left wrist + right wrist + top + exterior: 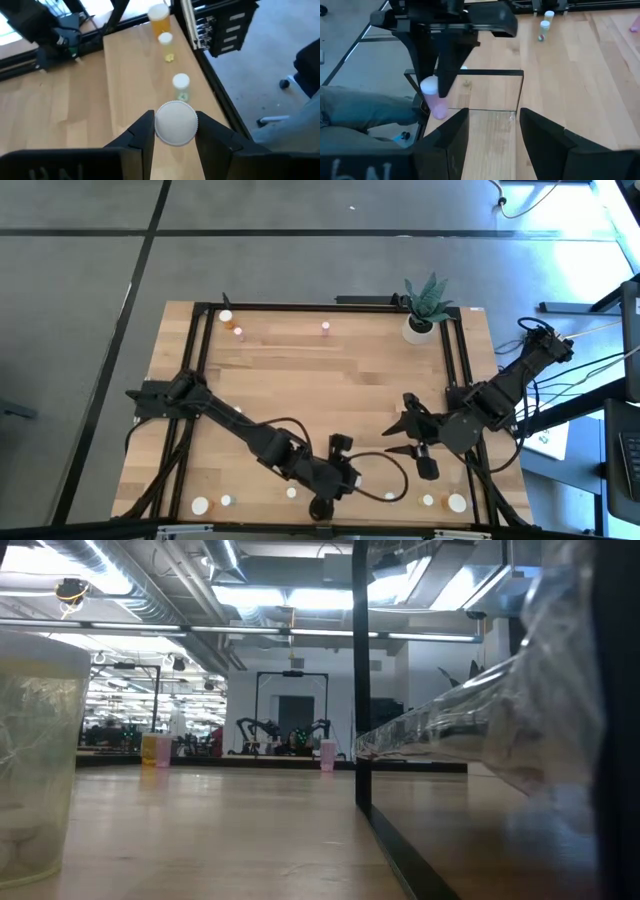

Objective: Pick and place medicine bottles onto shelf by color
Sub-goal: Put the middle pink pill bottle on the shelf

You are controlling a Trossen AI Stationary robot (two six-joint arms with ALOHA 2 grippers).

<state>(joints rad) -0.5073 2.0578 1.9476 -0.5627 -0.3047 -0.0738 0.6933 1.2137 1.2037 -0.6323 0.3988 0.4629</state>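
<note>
While your left gripper (pixel 175 131) sits at the table's near edge with its jaws clamped on a white-capped bottle (pixel 176 122), your right gripper (pixel 492 131) hovers nearby with jaws narrowly parted and nothing between them, facing the shelf (pixel 492 90) and a pink bottle (pixel 434 99).

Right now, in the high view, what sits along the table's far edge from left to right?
White-capped orange bottle → pink bottle → pink bottle → potted plant.
</note>
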